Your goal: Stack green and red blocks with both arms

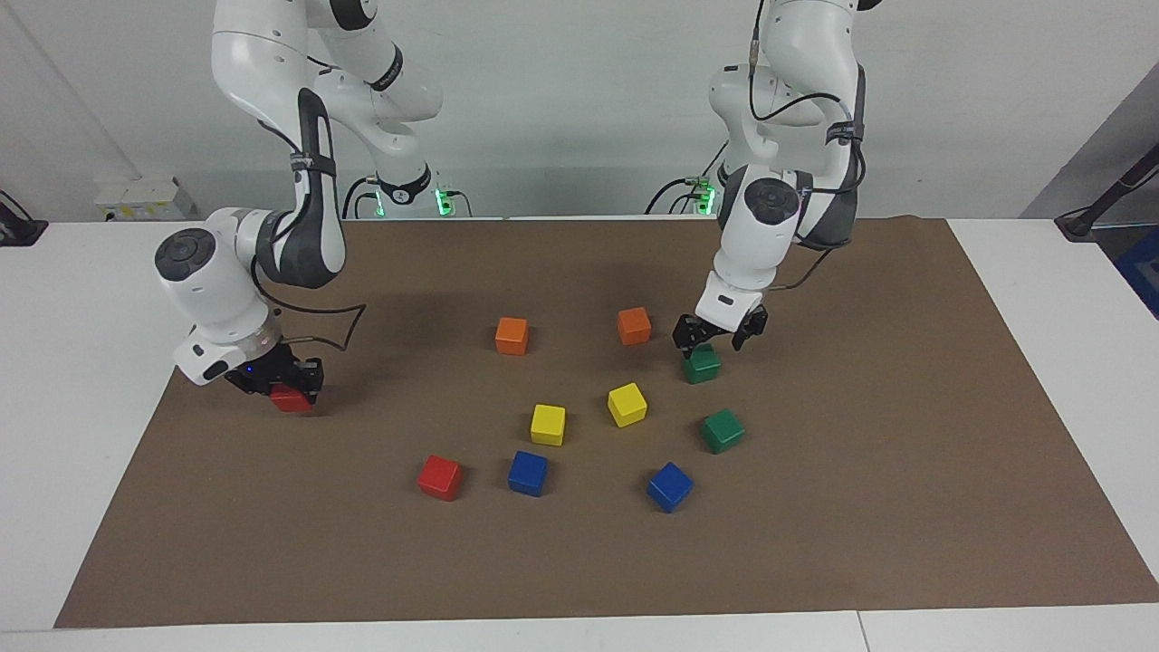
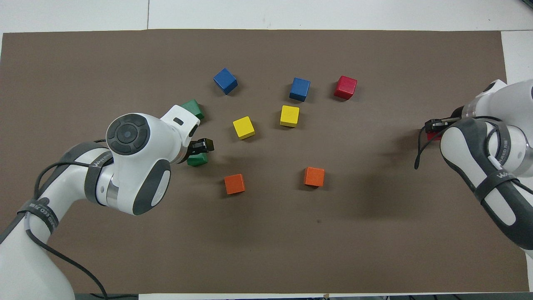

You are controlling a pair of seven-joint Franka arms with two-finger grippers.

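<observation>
My right gripper (image 1: 292, 388) is shut on a red block (image 1: 292, 399) and holds it low over the brown mat's edge at the right arm's end; in the overhead view only a sliver of that red block (image 2: 432, 136) shows under the gripper (image 2: 433, 127). The second red block (image 1: 440, 476) lies on the mat, farther from the robots. My left gripper (image 1: 713, 346) is open, its fingers just above the green block (image 1: 703, 367) nearer the robots, partly covering that block (image 2: 198, 160) in the overhead view. The other green block (image 1: 723, 430) lies farther out.
Two orange cubes (image 1: 512, 335) (image 1: 634, 325) lie nearest the robots. Two yellow cubes (image 1: 548, 424) (image 1: 627, 404) sit mid-mat and two blue cubes (image 1: 527, 473) (image 1: 669, 486) lie farther out. All rest on the brown mat (image 1: 905, 453).
</observation>
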